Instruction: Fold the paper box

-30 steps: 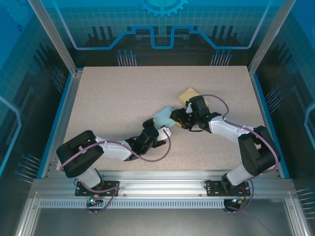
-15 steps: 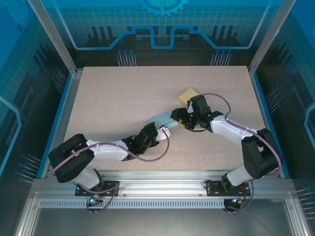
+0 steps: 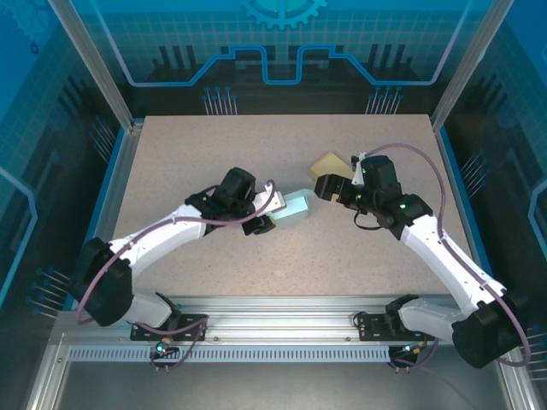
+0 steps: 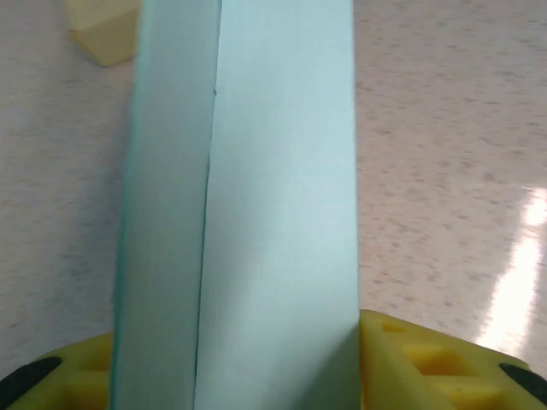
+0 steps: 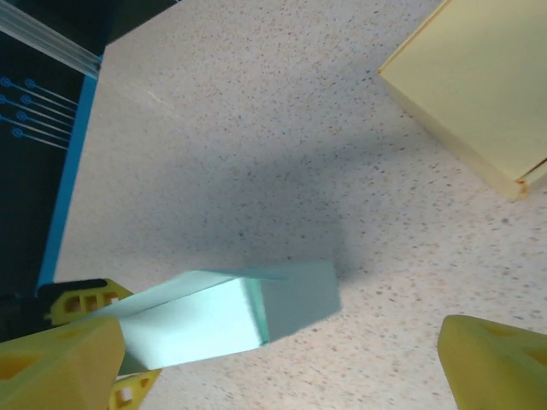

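The paper box (image 3: 296,207) is pale teal and folded into a closed block. My left gripper (image 3: 267,215) is shut on its near end. In the left wrist view the paper box (image 4: 256,213) runs up from between the yellow fingers (image 4: 427,363). My right gripper (image 3: 328,189) stands open just right of the box and apart from it. From the right wrist the paper box (image 5: 231,314) lies ahead of the wide-spread fingers (image 5: 496,366), with a shadow on the table beyond it. The left gripper's yellow fingertips (image 5: 82,301) clasp its near end.
A folded pale yellow box (image 3: 329,164) lies on the speckled table (image 3: 214,154) behind my right gripper, also the yellow box (image 5: 479,94) and yellow box (image 4: 102,30). A blue rim (image 3: 111,179) and metal frame posts edge the table.
My right gripper has let go of the paper box, opened wide and drawn back to the right. My left arm has swung up toward the table's middle with the box in its grip.
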